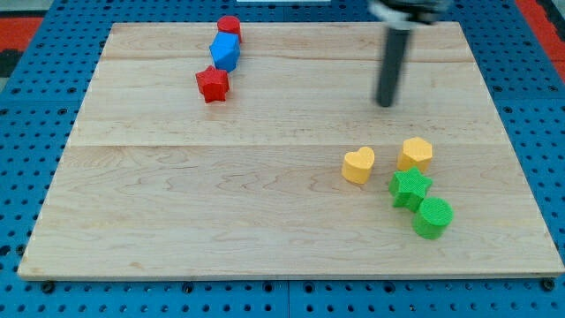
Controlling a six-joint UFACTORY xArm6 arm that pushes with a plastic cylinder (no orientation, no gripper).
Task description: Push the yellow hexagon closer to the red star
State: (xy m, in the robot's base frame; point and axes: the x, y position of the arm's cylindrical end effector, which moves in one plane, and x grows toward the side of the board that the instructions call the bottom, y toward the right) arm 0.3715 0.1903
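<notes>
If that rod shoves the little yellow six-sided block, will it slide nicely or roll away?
The yellow hexagon block looks squat and flat-bottomed, so it should probably slide rather than roll or tip. The smooth wooden board likely offers little grip. An off-centre push from my tip may turn it.

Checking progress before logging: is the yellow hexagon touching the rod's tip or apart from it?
Apart. My tip sits above the yellow hexagon in the view, bare board between them.
</notes>
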